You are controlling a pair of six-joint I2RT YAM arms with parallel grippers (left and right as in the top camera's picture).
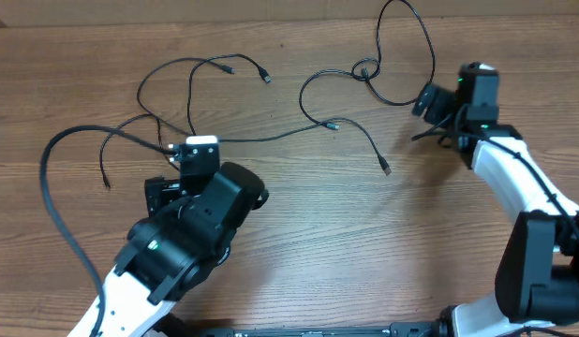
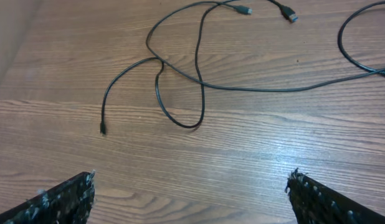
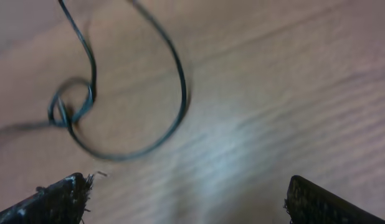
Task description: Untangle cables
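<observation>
Left end effector [image 2: 191, 190] and right end effector [image 3: 186, 190] hover in the air, jaws wide apart, holding nothing. Beyond them, thin black cables [image 2: 202, 82] sprawl in crossing loops over the wooden table [image 1: 318, 243]. They look light, limp and likely slippery, best pinched just beside the small knot [image 3: 71, 109].

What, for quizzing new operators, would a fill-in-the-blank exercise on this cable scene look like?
1. Both the left gripper and the right gripper have their jaws ____.
2. The cables are ____ in colour.
3. They lie on a ____ table.
4. In the right wrist view, a small tight loop sits toward the picture's ____ side.
Missing words: open; black; wooden; left.
</observation>
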